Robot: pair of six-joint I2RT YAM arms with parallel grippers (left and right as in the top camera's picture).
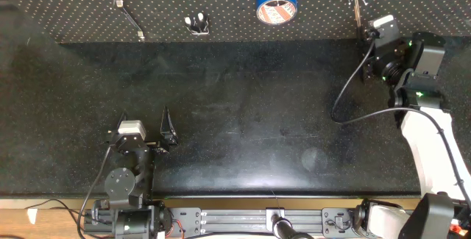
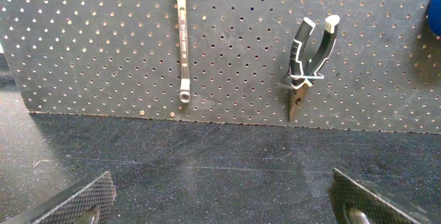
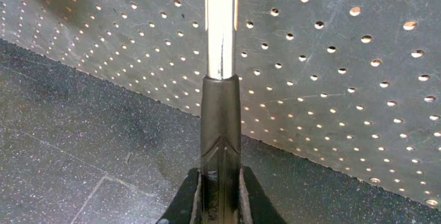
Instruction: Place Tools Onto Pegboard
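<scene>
Hammer (image 1: 357, 0) at the far right of the pegboard (image 1: 73, 11) is the piece at risk. In the top view its head lies against the board and its handle runs down into the right claw (image 1: 364, 31), which is closed around the grip. The wrench (image 1: 130, 17), pliers (image 1: 197, 23) and blue tape roll (image 1: 277, 4) already hang further left along the board. The left claw (image 1: 144, 121) sits spread wide and empty over the near left of the worktop (image 1: 235, 121).

The left wrist view looks across at the wrench (image 2: 183, 45) and pliers (image 2: 308, 58) on their pegs, with the left claw (image 2: 224, 196) gaping and nothing between its fingers.

In the right wrist view the right claw (image 3: 220, 200) pinches the black grip of the hammer (image 3: 220, 114), the steel shaft rising close along the pegboard (image 3: 344, 79). The head is out of frame, so I cannot tell whether it is seated on a hook.

That is the likely failure: letting go before the head catches would probably drop the hammer onto the worktop (it is top-heavy, so it could also swing and tip sideways). Pressing the shaft harder against the board might shift it in the grasp.
</scene>
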